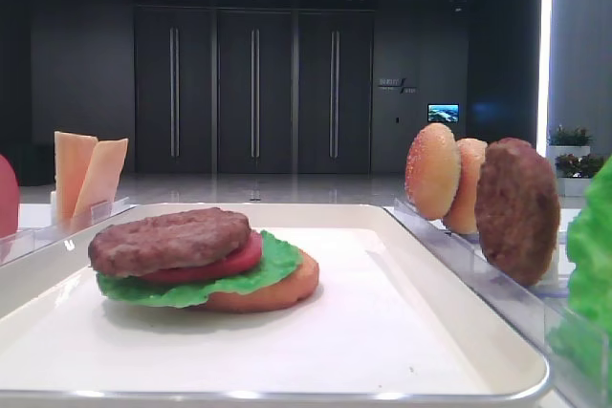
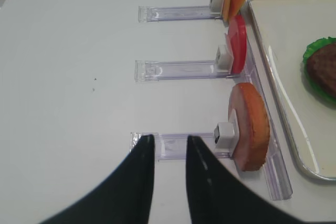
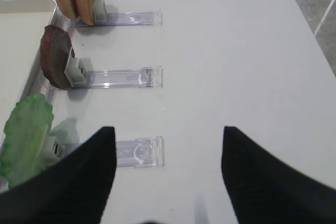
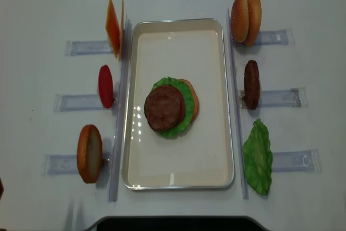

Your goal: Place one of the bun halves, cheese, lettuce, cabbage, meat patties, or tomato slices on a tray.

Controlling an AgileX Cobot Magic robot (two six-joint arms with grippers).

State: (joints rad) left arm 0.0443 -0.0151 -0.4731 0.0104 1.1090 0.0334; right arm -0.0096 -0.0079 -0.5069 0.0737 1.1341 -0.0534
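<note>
- The left gripper (image 2: 167, 145) enters the left wrist view from the bottom edge, angled toward the upper middle. Its two dark fingers (image 2: 144, 166) stand nearly together with only a narrow slot between them and hold nothing.
- The left fingertips hover over the near end of a clear plastic rack (image 2: 181, 145). A bun half (image 2: 251, 125) stands on edge at the far end of that rack, apart from the gripper.
- The right gripper (image 3: 167, 135) fills the bottom of the right wrist view. Its fingers (image 3: 86, 174) are spread wide, with bare white table (image 3: 236, 51) between them; nothing is gripped.
- The tray (image 4: 211, 155) lies at the centre of the overhead view.
- On the tray, a stack rests slightly left of centre: a flat bun half (image 4: 192, 99) at the bottom, then lettuce (image 4: 181, 120), then a tomato slice (image 1: 222, 263), with a meat patty (image 4: 164, 107) on top.
</note>
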